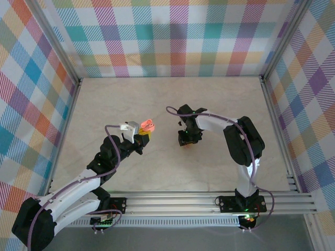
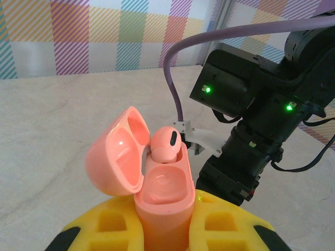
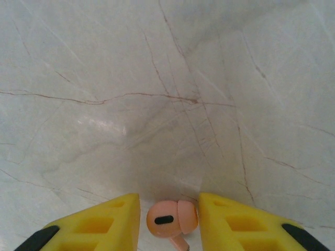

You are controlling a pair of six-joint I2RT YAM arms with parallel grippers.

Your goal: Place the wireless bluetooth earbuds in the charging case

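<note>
while left gripper [image 2: 165, 229] clamps glossy case [image 2: 163, 194] | right gripper [image 3: 168, 203] straddles rounded earbud [image 3: 168, 219], grip unclear

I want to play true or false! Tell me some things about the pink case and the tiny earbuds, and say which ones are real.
1. The pink charging case has its lid open. True.
2. The case lies flat on the table. False: the left end effector holds it upright between its yellow fingers.
3. One seated earbud sits in the case. True.
4. The loose earbud between the fingers of the right end effector is white. False: it is pink.
5. Both slots of the case are full. False: one slot is empty.
</note>
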